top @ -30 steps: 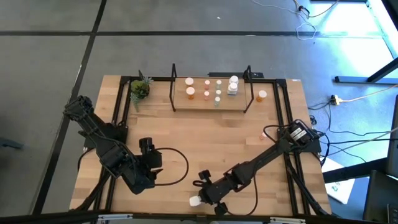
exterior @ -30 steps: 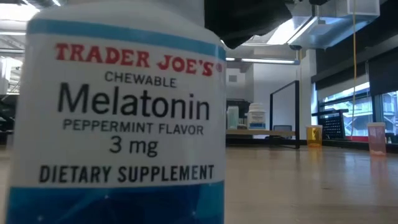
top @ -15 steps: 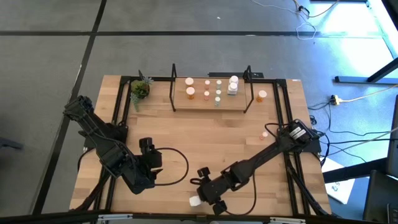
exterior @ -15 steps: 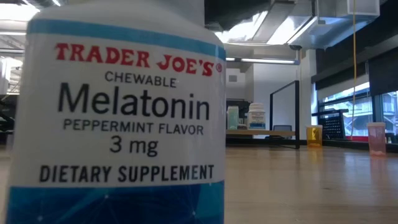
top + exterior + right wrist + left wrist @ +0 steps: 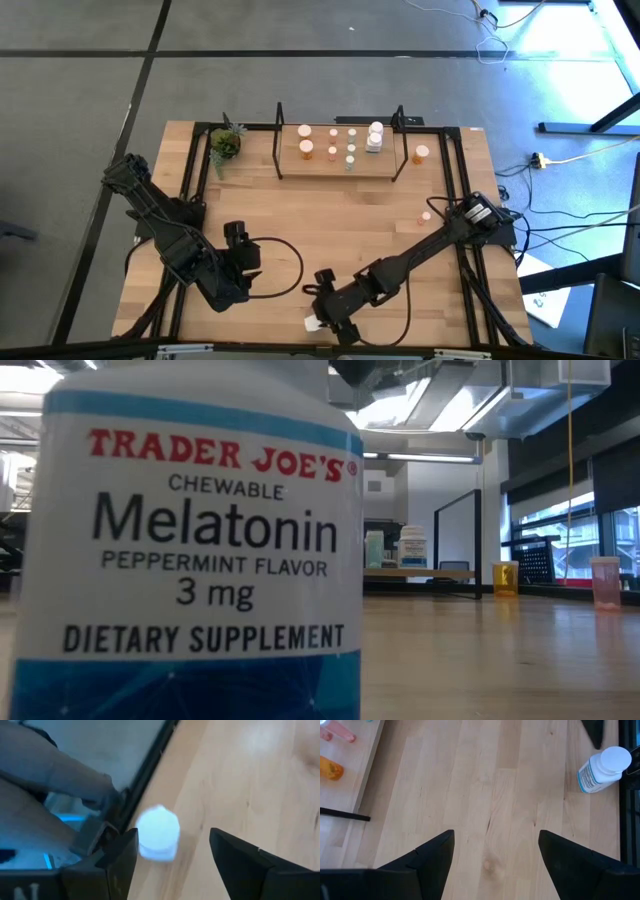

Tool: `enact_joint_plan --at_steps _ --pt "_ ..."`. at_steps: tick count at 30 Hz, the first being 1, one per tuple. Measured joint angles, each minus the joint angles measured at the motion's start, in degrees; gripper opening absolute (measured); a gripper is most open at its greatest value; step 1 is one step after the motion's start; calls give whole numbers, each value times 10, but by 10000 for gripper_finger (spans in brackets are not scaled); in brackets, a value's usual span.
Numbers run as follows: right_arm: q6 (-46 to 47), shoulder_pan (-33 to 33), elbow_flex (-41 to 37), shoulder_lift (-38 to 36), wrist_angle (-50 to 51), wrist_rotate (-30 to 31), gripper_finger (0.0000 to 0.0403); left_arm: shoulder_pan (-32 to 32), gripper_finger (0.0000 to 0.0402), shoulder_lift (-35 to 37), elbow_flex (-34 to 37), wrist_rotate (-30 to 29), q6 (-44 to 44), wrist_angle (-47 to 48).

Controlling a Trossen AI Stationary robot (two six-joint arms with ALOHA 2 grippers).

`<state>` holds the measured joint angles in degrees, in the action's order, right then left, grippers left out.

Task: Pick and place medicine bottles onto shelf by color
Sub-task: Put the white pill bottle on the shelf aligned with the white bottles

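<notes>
right pincer (image 5: pixel 322 318): was shut, now apart above white melatonin bottle (image 5: pixel 314 323), not gripping
bottle: upright at counter (image 5: pixel 340 220) near edge
left pincer (image 5: pixel 492 851): apart, idle, near-left
shelf (image 5: pixel 340 165): far side
read: pick not made yet

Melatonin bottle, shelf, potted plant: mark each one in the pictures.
Melatonin bottle (image 5: pixel 200 550), low view, on its printed label.
Shelf (image 5: pixel 320 167), high view, on a bare strip of its wooden board.
Potted plant (image 5: pixel 224 144), high view, on its green leaves.
</notes>
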<state>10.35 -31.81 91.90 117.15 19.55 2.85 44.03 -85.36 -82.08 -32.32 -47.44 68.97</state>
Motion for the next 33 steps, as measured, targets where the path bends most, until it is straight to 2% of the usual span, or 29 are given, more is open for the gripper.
enact_joint_plan --at_steps 10,33 --pt "-1 0 0 22 -48 -15 248 0 284 0 0 0 0 0" --pt "-5 0 -6 49 -59 -19 248 0 284 0 0 0 0 7"
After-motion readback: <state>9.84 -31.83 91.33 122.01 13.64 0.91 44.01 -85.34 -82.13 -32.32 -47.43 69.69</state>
